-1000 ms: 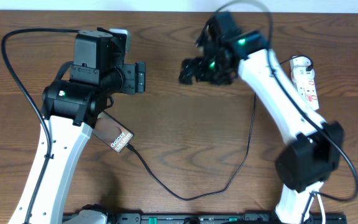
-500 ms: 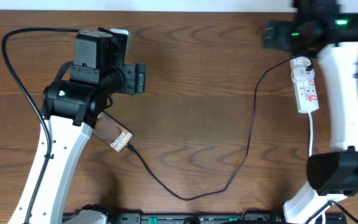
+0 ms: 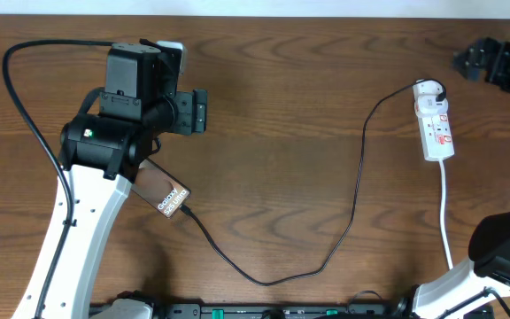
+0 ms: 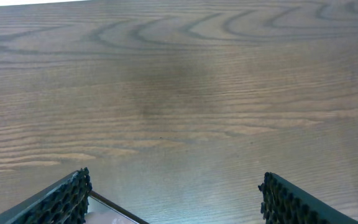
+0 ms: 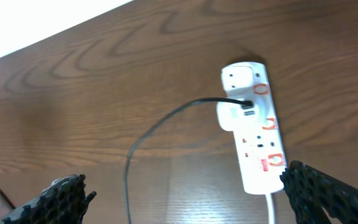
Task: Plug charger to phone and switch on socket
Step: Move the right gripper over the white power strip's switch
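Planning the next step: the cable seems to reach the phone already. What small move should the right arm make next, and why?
Probably bring the open right end effector down onto the socket, at a red switch: the charger already meets the phone and is plugged into the strip.

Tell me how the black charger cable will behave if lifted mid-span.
Probably floppy: the charger lies in a loose curve on the table, so it would drape. It is thin, so likely light. Pulling may tug the phone or socket, since its ends reach both.
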